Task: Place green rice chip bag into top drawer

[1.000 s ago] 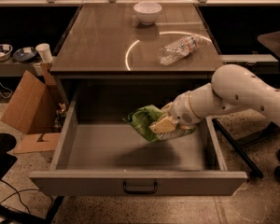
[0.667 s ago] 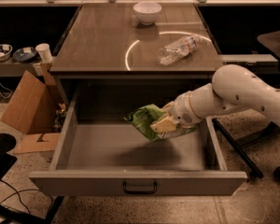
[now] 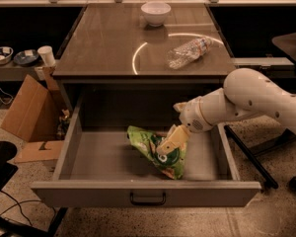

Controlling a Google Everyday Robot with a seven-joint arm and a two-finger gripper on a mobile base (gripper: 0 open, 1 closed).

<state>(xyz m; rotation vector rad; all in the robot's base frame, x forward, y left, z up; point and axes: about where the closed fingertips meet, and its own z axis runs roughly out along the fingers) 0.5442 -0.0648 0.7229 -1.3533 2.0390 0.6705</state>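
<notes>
Surface (image 3: 103,43): brown top, drawer unit beneath.

Top drawer (image 3: 89,191): standing open, grey, shallow, nothing seen on its floor but the bag.

White arm (image 3: 256,95): reaching in from the right, above the drawer's right wall.

Cardboard box (image 3: 27,115): on the ground left of the drawer.

Green rice chip bag (image 3: 143,141): inside the top drawer, right of centre, crumpled, lower edge apparently resting on the drawer floor close behind the front panel.

Clear plastic bottle (image 3: 187,52): lying on its side on the surface's right half.

White bowl (image 3: 156,13): at rear centre (neither item concerns the task).

End effector (image 3: 170,141): inside the drawer, lying against the bag's upper right part. Fully open, the bag let go.

Handle (image 3: 148,199): small, dark, centred on the front panel.

Assessment: placement judged nearly complete.

Recommended: confirm the bag is fully borne by the drawer floor. Avoid dragging it. Withdraw up and rightward, keeping off the right wall and the surface's front edge.

Risk: glossy bag catching and being lifted back out.
</notes>
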